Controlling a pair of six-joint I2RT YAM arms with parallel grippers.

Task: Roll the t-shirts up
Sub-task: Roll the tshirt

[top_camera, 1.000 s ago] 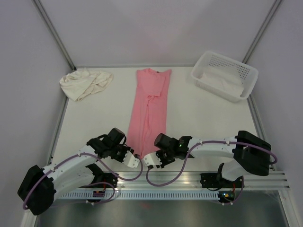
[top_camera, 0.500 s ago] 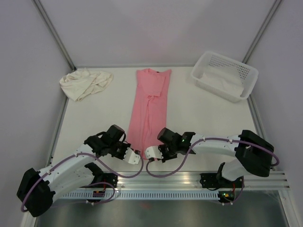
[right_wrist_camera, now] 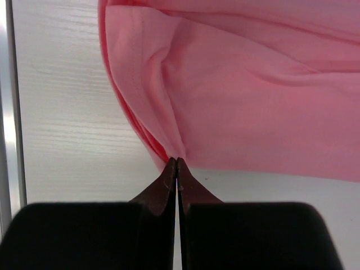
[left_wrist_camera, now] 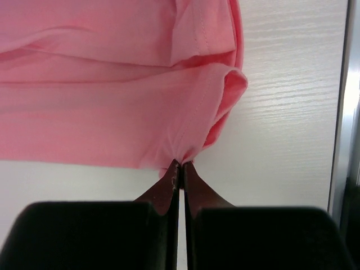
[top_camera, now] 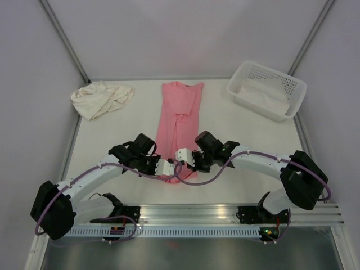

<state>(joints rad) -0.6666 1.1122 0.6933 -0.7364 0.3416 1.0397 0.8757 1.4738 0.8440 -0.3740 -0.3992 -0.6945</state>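
Pinching the salmon-pink t-shirt with both grippers at its near end, a little short of the middle of the table's near edge. Closing the left gripper tight on the left edge of the cloth by the hem. Squeezing only a thin pucker of pink fabric between fingertips pressed almost flat together, as seen from the left wrist. Doing the same with the right gripper on the right edge by the hem, and gathering small creases of cloth toward the closed tips in the right wrist view. Holding the two grippers near each other, facing inward across the narrow strip of shirt. Showing a small curled-over lip of hem just beside the left fingertips. Lying folded into a long narrow band, reaching from the grippers up the middle of the table, with the collar end touching or nearly touching the far edge. Resting flat along most of that length, with a few wrinkles around the midpoint. Leaving the cream t-shirt crumpled in a loose heap in the far left corner, well apart from both grippers. Sitting in the far right corner, the white perforated basket, holding some white cloth inside.
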